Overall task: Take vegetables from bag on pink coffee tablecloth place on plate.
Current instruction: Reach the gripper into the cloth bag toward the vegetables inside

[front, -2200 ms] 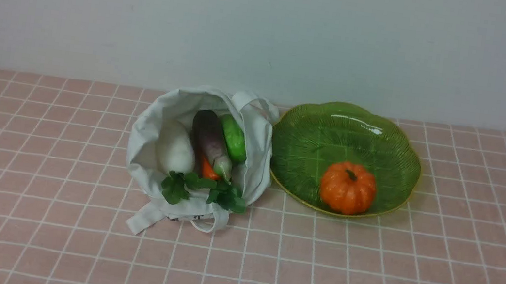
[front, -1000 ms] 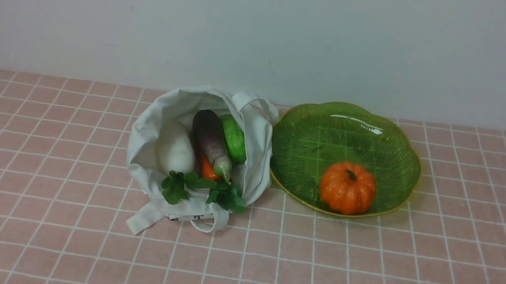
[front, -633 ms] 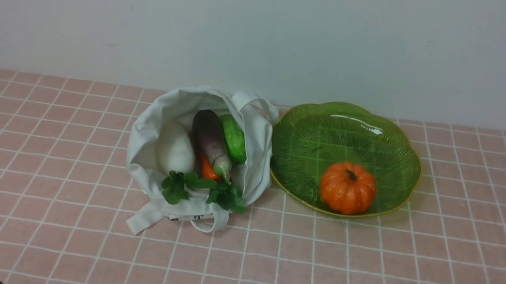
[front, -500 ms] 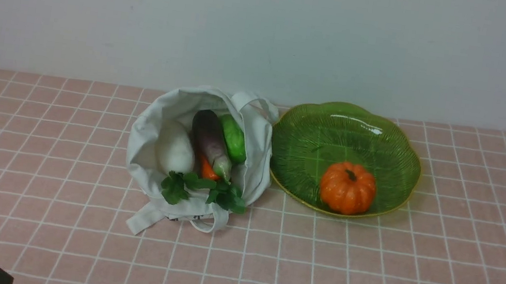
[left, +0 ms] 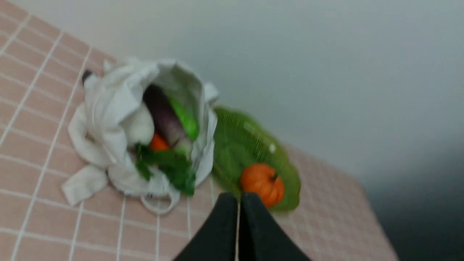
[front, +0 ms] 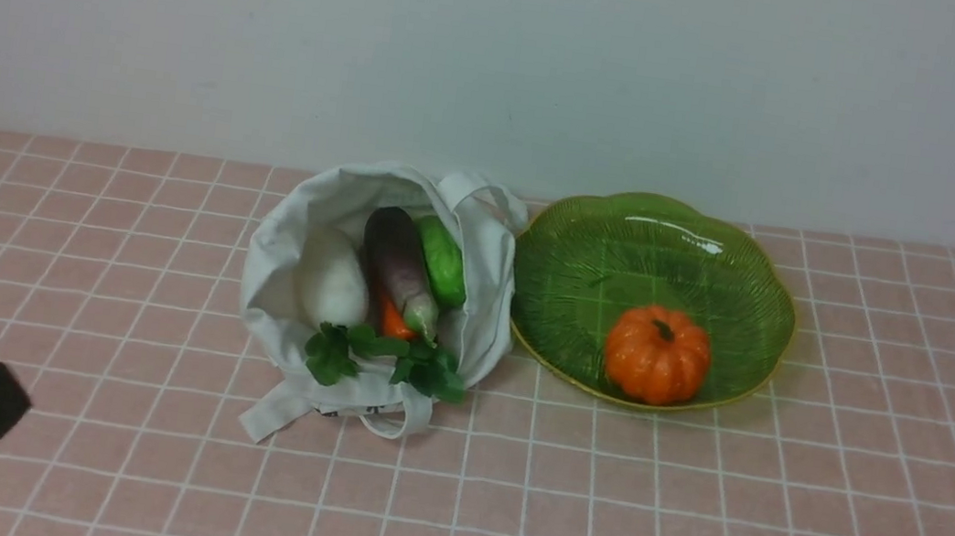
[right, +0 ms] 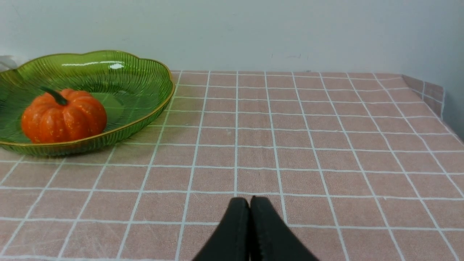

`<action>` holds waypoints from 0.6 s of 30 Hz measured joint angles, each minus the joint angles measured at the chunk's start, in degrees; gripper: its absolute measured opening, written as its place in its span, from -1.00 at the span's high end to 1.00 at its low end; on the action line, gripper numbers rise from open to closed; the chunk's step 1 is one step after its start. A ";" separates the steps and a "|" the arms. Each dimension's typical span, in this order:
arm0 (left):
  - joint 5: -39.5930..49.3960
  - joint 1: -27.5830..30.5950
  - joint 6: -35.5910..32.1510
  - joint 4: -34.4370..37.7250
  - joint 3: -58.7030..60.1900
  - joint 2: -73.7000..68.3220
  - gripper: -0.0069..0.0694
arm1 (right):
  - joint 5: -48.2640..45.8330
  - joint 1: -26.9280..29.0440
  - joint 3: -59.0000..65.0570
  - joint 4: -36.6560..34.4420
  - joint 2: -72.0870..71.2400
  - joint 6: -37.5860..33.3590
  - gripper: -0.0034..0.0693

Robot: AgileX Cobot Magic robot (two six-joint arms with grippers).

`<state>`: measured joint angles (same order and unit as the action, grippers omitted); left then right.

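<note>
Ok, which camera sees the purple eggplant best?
The front view: the eggplant lies sharp in the open bag. The left wrist view shows the eggplant blurred; the right wrist view misses it entirely.

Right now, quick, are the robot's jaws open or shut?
Left gripper: jaws shut, holding nothing.
Right gripper: jaws shut, holding nothing.

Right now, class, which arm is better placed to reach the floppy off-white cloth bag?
Left. The left gripper shows in the front view on the off-white cloth bag's side; the right gripper is outside that view, its camera facing the scalloped green plate.
</note>
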<state>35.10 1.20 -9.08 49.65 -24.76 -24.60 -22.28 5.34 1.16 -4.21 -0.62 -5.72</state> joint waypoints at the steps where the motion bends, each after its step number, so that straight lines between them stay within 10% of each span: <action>1: 0.63 0.00 -0.35 0.00 -0.54 -1.02 0.83 | 0.00 0.00 0.00 0.00 0.00 0.00 0.95; 9: 17.39 -0.98 -15.01 -4.77 -24.94 -38.87 0.82 | 0.00 0.00 0.00 0.00 0.00 0.00 0.95; 18: 23.60 -16.97 -11.37 -12.67 -50.04 -70.78 0.82 | 0.00 0.00 0.00 0.06 0.00 0.00 0.95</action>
<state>58.69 -15.77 -20.44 36.97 -74.80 -95.38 -22.28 5.34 1.16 -4.15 -0.62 -5.72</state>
